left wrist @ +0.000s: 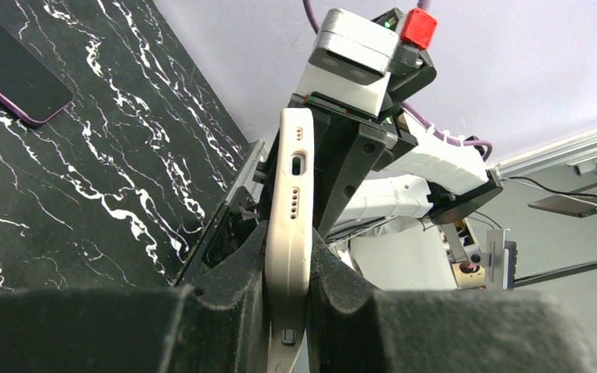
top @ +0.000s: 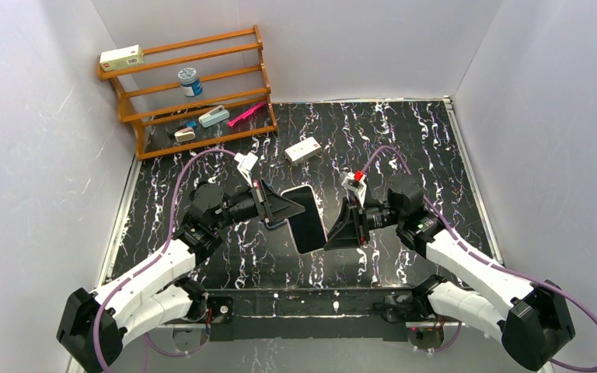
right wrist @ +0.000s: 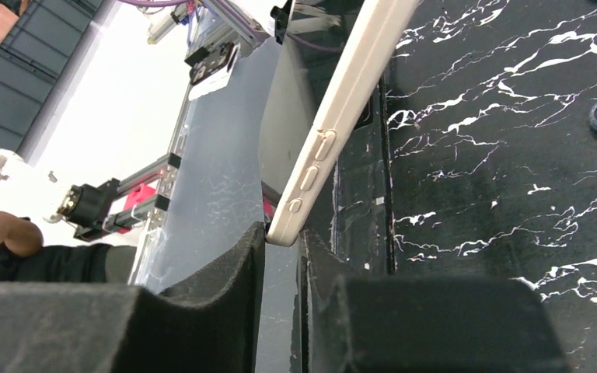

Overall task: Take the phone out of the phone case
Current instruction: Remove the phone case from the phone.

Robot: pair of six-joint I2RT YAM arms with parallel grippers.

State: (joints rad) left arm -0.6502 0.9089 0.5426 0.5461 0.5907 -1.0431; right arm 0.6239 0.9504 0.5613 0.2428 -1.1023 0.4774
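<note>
The two arm bases sit side by side at the near edge of the desk (top: 404,140). Both arms reach inward to the middle of its black marbled surface. There the left tool (top: 289,210) and the right tool (top: 333,233) face each other with their tips close together.

The left tool is clamped on the phone case (left wrist: 289,210). Its two foam pads press on the two broad faces of the cream shell, near one short end. That end is turned toward the left wrist camera and shows the port cut-out and the rows of speaker holes.

The right tool grips the far side of the same case. Its pads nearly meet, and a corner of the cream shell is pinched between them, next to the three side buttons.

The phone (left wrist: 8,70) is a dark slab with a black screen. It is still in the case, held up off the desk between the two tools. One corner of another dark slab shows at the right margin of the right wrist view. In the overhead view a dark rectangle sits between the two tools, and phone and case cannot be told apart there.

Farther back, a small white box (top: 303,149) lies on the desk. At the far left corner stands a wooden rack (top: 202,142). It holds a white carton (top: 121,56) on its top level and a jar (top: 190,81) on the level below.
</note>
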